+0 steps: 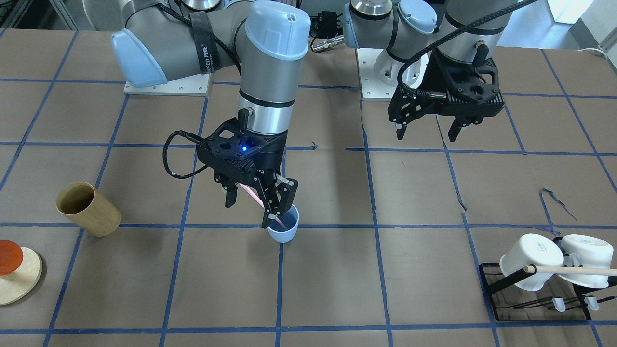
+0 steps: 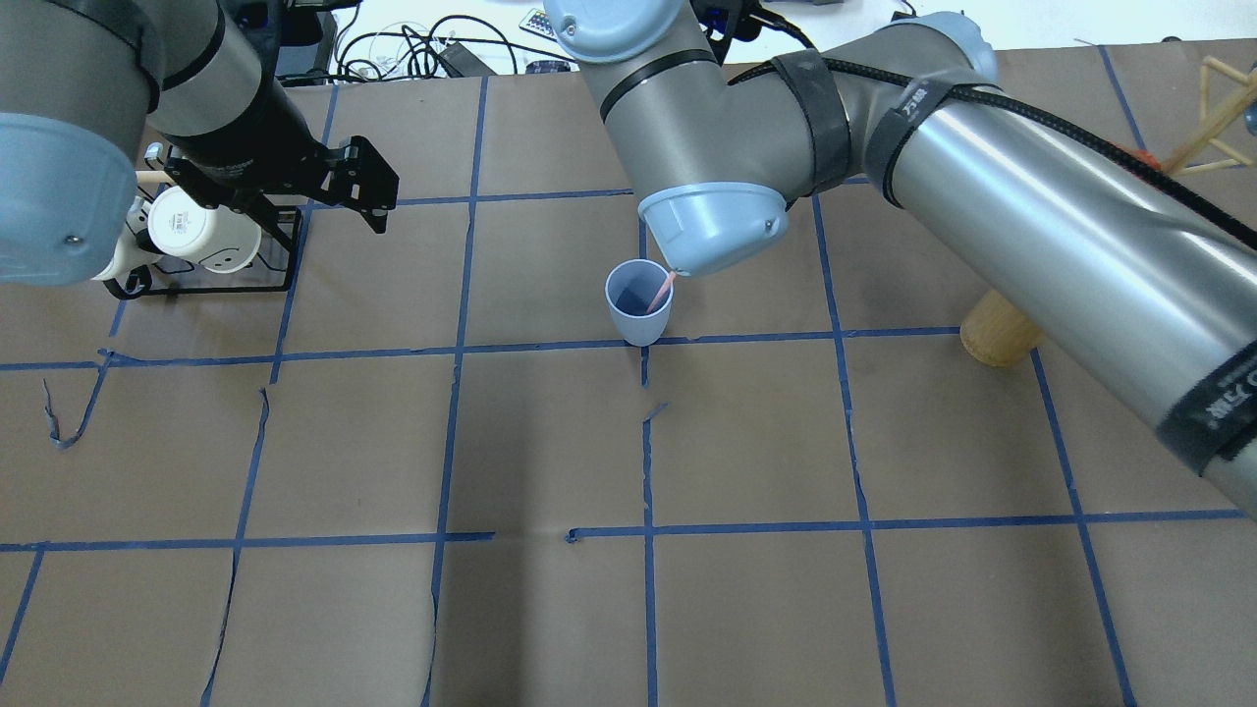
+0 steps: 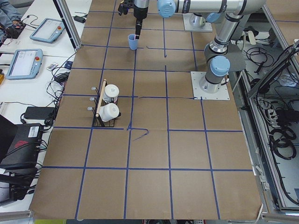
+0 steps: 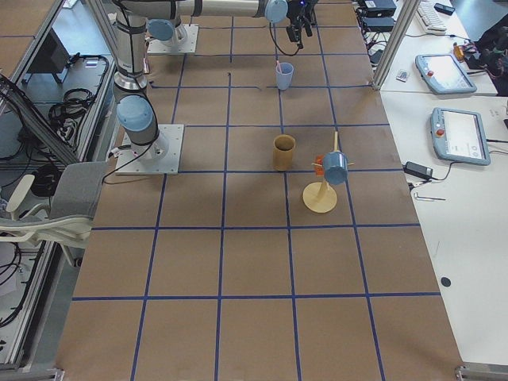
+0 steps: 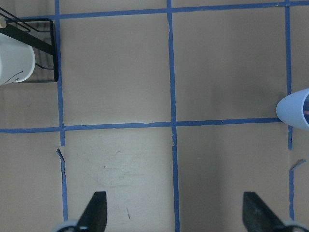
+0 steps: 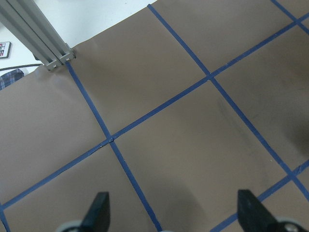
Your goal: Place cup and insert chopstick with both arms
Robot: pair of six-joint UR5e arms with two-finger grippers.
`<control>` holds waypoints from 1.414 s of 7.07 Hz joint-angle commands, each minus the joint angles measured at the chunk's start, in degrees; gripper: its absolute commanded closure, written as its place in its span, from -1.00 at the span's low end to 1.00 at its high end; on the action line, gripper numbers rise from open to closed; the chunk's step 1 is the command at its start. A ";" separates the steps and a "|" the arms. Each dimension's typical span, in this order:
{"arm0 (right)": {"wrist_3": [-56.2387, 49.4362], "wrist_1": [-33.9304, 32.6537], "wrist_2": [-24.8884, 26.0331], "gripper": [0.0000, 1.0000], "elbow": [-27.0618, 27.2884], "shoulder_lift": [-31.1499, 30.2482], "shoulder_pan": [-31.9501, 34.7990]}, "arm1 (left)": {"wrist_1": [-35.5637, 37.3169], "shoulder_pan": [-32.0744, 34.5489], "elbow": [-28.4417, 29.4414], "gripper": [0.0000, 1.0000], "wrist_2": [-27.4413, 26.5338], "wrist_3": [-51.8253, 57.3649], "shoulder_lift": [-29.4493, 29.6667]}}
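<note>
The light blue cup stands upright on the table near the centre; it also shows in the overhead view and at the right edge of the left wrist view. The thin pink chopstick leans inside it, its upper part slanting up between my right gripper's fingers. My right gripper hangs tilted above the cup; its fingers stand wide apart in the right wrist view, so it is open. My left gripper is open and empty, away from the cup over bare table.
A tan wooden cup stands to the robot's right. A round wooden stand with an orange disc is beyond it. A black rack with two white mugs and a wooden rod is at the robot's left front.
</note>
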State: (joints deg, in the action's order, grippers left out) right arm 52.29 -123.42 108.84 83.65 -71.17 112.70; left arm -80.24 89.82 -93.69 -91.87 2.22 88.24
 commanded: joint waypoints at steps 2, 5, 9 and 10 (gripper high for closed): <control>-9.20 7.03 -3.01 -1.00 -0.24 -4.23 -5.79 | 0.00 0.00 0.00 -1.00 0.02 -0.02 0.00; -25.78 17.46 -7.75 -1.00 -0.07 -7.05 -15.11 | 0.00 0.00 0.08 -1.00 0.02 -0.02 0.00; -40.91 30.92 -16.16 -1.00 0.19 -8.54 -23.82 | 0.00 0.00 0.09 -1.00 0.02 -0.02 0.00; -42.69 36.79 -20.46 -1.00 0.11 -10.37 -23.93 | 0.00 0.00 0.09 -1.00 -0.06 -0.02 0.00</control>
State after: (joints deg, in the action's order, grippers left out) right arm 12.97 -92.99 93.49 83.74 -79.83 90.07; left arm -80.25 89.82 -93.60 -91.86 2.20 88.24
